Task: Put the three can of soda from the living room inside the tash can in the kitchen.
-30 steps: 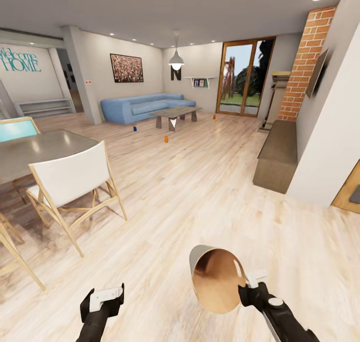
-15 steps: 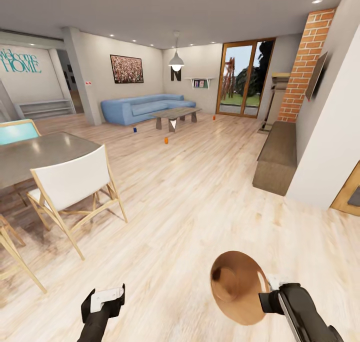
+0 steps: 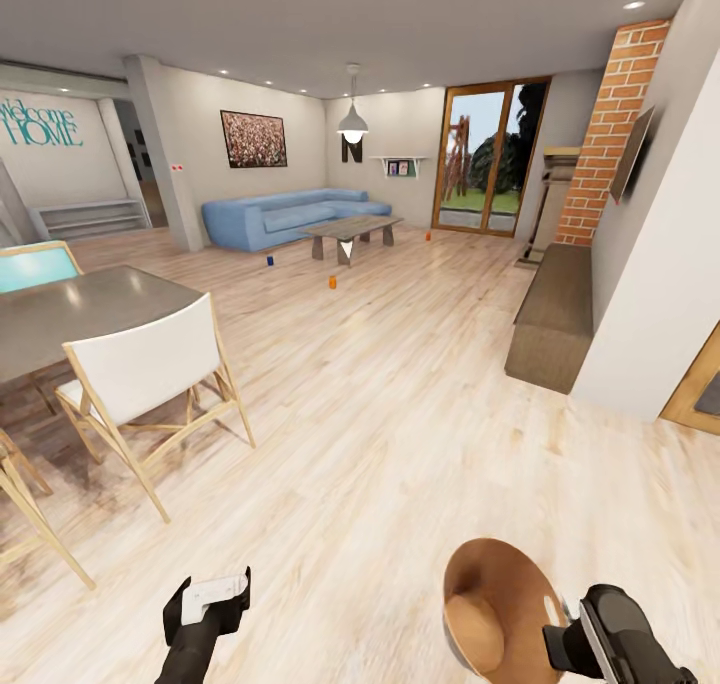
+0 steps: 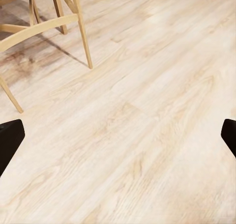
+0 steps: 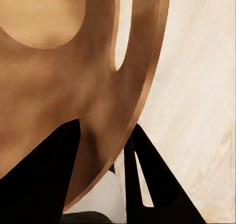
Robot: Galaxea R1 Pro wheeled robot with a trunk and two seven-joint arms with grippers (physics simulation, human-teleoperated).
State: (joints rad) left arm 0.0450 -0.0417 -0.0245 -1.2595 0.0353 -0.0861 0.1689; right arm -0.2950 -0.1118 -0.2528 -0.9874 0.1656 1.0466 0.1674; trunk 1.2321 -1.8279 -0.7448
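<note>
White chair (image 3: 150,364) & table (image 3: 70,309) left of floor path (image 3: 400,384).

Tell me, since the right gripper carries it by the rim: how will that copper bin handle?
The bin probably stays stiff; its wall looks smooth and rigid. Pinched at the rim by the right gripper, it may swing or slip. Being round, it would likely roll if dropped.
</note>
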